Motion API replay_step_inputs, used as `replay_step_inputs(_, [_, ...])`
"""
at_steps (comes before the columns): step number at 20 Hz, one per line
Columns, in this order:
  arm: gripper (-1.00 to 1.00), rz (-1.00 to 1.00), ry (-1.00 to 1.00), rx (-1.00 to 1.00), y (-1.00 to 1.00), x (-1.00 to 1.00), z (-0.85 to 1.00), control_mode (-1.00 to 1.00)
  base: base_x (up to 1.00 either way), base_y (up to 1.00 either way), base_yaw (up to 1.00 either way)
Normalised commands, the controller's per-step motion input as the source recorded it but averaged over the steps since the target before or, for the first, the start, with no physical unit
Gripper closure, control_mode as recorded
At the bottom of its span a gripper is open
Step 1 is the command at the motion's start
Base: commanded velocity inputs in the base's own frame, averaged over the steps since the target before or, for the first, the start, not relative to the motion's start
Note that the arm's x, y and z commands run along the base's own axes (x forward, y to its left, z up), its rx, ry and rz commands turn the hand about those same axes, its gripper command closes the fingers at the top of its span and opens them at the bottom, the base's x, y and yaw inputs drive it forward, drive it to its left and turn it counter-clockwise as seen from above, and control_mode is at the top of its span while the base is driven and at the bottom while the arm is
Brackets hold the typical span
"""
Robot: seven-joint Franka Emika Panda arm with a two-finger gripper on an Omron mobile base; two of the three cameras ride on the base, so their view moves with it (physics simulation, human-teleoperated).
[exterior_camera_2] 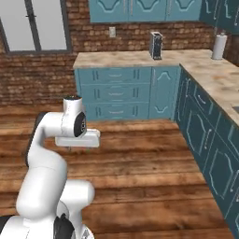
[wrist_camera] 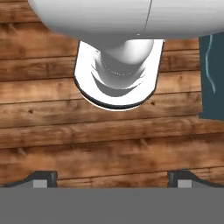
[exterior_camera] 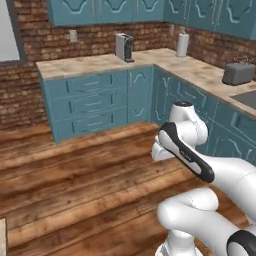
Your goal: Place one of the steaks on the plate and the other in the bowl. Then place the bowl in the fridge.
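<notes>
Facing bare wood floor (wrist_camera: 109, 135), gripper (wrist_camera: 112, 179) at frame bottom, jaws wide, empty; direction to the steaks cannot be told.

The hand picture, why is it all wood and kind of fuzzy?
Hand view: the camera points down at the wooden floor, slightly soft, no glare, open pincer at the bottom. Both base views: even light, faint shadows, countertop a little blurry.

Bare wooden floor (exterior_camera_2: 140, 163) ahead (wide open), teal cabinets (exterior_camera_2: 116, 93) along back and right side.
</notes>
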Motion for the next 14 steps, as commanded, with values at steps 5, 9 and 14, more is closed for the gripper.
replay_step_inputs(5, [-1.0,0.0,0.0,0.0,0.0,0.0,0.0,1.0,0.0,-0.65,-0.6])
replay_step_inputs(9, [-1.0,0.0,0.0,0.0,0.0,0.0,0.0,1.0,0.01,-0.6,-0.61])
replay_step_inputs(14, [-1.0,0.0,0.0,0.0,0.0,0.0,0.0,1.0,0.02,-0.46,-0.64])
